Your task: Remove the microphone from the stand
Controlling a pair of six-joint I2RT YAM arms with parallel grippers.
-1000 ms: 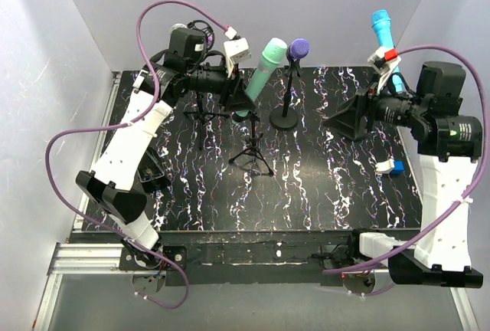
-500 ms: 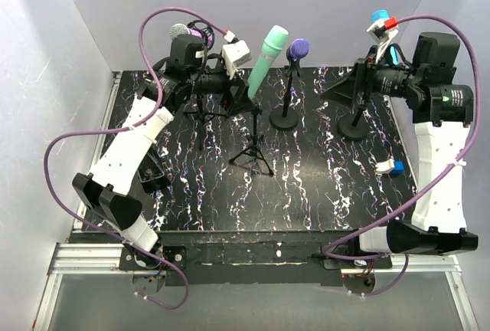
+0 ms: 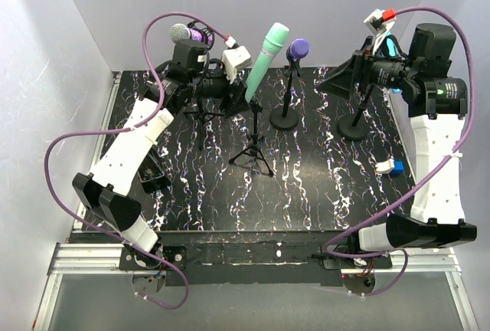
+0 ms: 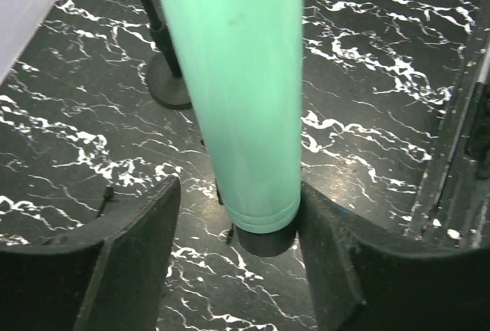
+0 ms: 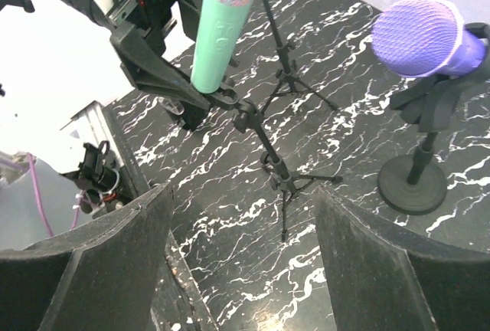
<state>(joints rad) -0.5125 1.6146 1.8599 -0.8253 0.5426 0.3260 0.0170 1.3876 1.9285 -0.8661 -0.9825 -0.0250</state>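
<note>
One mint-green microphone (image 3: pixel 262 63) sits in its tripod stand (image 3: pixel 253 145) near the middle of the desk's (image 3: pixel 321 178) far edge, more upright than a second ago. The left end effector (image 4: pixel 236 193) straddles its lower barrel, jaws wider than before, with a gap on one side. The grip looks released, so removal remains undone. The right end effector (image 5: pixel 243 193), wide and empty, has risen toward the far right corner.

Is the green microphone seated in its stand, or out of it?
Seated: the green microphone sits with its lower end in the black clip atop the tripod stand. The left gripper stands open around it.
</note>
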